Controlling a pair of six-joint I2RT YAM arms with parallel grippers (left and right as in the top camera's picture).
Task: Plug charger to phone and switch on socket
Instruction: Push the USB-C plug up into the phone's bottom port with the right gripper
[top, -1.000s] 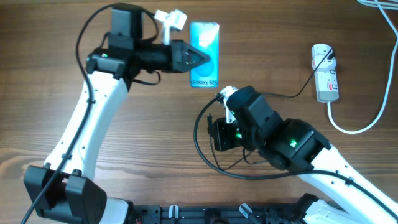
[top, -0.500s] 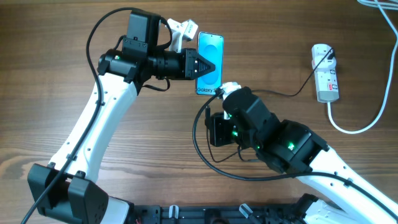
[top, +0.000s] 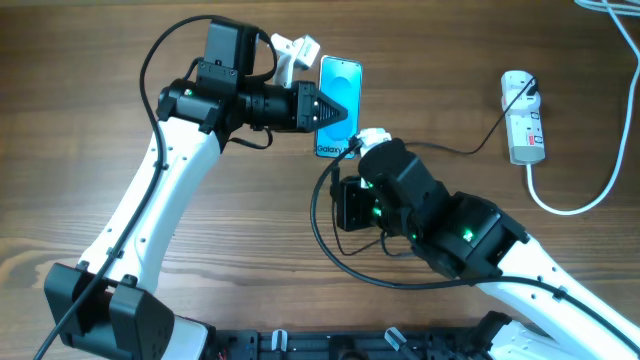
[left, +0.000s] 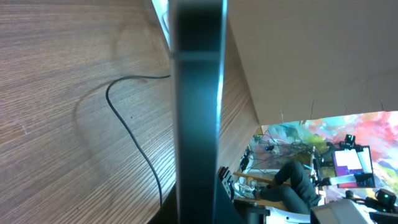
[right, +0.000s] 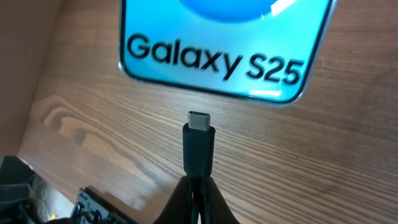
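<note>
My left gripper (top: 322, 106) is shut on the long side edge of the phone (top: 340, 88) and holds it above the table, cyan screen up. In the left wrist view the phone (left: 199, 106) shows edge-on as a dark bar. My right gripper (right: 198, 190) is shut on the charger plug (right: 199, 146). The metal tip points at the phone's bottom edge (right: 214, 59) under the "Galaxy S25" text, a small gap away. The charger's thin black cable (top: 322, 240) loops under my right arm and runs to the socket (top: 524, 120) at the far right.
A thick white lead (top: 585, 200) curves from the socket toward the right table edge. Another white lead (top: 612, 15) lies at the top right corner. A stretch of thin black cable (left: 134, 134) lies on the wood beneath the phone.
The left arm carried the phone to the right and a little toward the table's front. The right gripper brought the plug up to the phone's bottom edge. Over the last half second almost nothing moved.
</note>
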